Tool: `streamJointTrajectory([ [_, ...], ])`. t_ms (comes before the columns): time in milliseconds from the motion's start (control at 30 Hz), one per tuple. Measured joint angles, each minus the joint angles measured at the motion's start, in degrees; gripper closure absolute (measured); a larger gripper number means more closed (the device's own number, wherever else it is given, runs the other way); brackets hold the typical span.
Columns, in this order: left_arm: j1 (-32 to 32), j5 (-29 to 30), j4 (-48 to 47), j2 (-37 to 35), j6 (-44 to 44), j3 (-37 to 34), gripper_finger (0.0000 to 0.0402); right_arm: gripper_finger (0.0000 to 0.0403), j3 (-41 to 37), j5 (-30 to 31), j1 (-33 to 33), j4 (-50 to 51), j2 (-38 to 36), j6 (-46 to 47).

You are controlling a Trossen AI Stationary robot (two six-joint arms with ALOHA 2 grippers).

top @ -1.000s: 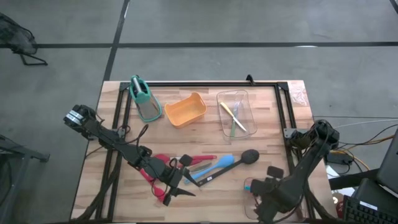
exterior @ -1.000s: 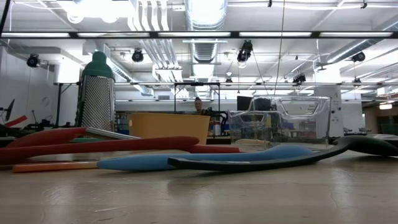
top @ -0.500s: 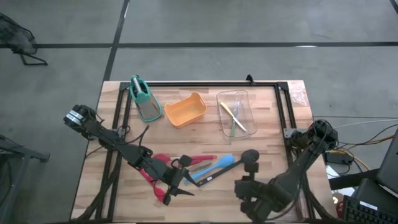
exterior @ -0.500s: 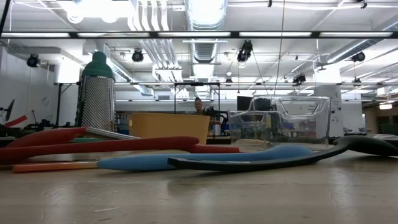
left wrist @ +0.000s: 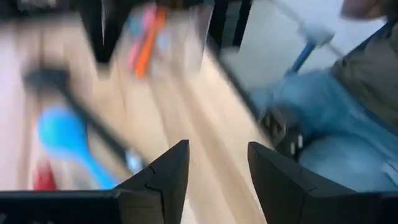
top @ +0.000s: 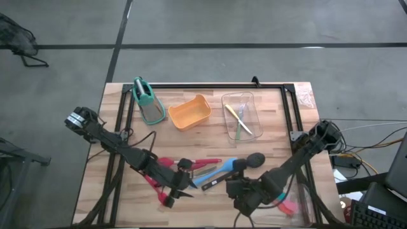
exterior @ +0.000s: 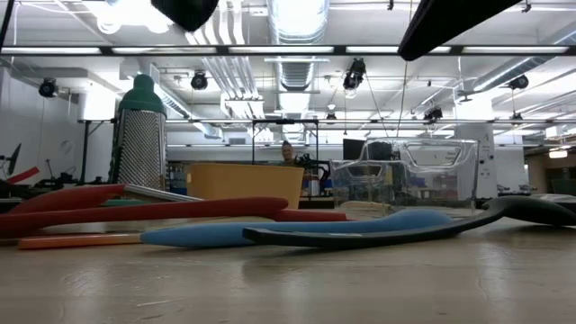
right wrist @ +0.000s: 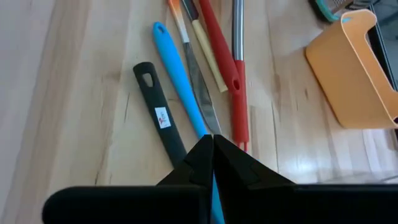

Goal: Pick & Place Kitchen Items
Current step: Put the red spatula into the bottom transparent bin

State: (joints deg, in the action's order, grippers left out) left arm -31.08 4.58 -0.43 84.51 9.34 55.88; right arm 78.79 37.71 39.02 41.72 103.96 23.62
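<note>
Your right tool (right wrist: 211, 146) has its fingers together, empty, above the blue spoon (right wrist: 180, 81) and black ladle (right wrist: 163, 118), whose handles lie side by side, long axes running 8 to 2 o'clock. Bare desk (top: 210, 137) lies at 12 o'clock of the pile, before the orange tub (top: 189, 112). Your left tool (top: 173, 196) hovers over the pile's left end, near the desk's front edge.

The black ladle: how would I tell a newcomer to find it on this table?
Start at the clear plastic tray at the table's back right, then come toward the front edge to the pile of utensils. The black ladle is the pile's right-hand piece, beside the blue spoon. It alone is black, with a round bowl and a hole in its handle end.
</note>
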Motion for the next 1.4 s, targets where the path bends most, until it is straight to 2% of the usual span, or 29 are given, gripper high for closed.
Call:
streamJointTrajectory([
  [233,-5.01,-0.69,-23.51,-0.24,17.28,0.02,0.0235,0.0394,-1.04,0.0,-1.02,-4.27,-0.05,-1.38],
  [333,-8.72,-0.56,-27.9,-0.24,20.63,0.0,0.0238,0.0394,-1.15,-0.02,-1.13,-5.22,-0.05,-1.55],
  [500,-13.58,0.71,-26.6,-0.22,25.5,0.0,0.0239,0.0394,-1.13,-0.07,-1.67,-6.79,-0.05,-1.82],
  [700,-15.3,8.38,-25.16,0.97,26.07,-0.21,0.0238,0.0394,-1.02,-0.22,-2.38,-6.74,-0.05,-3.13],
  [867,-17.63,8.43,-25.26,3.25,26.8,-1.21,0.0224,0.0394,-1.02,-0.24,-2.36,-6.81,-0.05,-3.2],
  [1167,-19.36,8.36,-25.08,9.89,23.74,-1.6,0.0162,0.0394,-1.04,-0.26,-2.34,-9.2,-0.05,-3.28],
  [1400,-19.34,8.44,-25.07,13.25,23.63,-1.77,0.016,0.0394,-1.06,-0.26,-2.55,-9.56,-0.05,-3.28],
])
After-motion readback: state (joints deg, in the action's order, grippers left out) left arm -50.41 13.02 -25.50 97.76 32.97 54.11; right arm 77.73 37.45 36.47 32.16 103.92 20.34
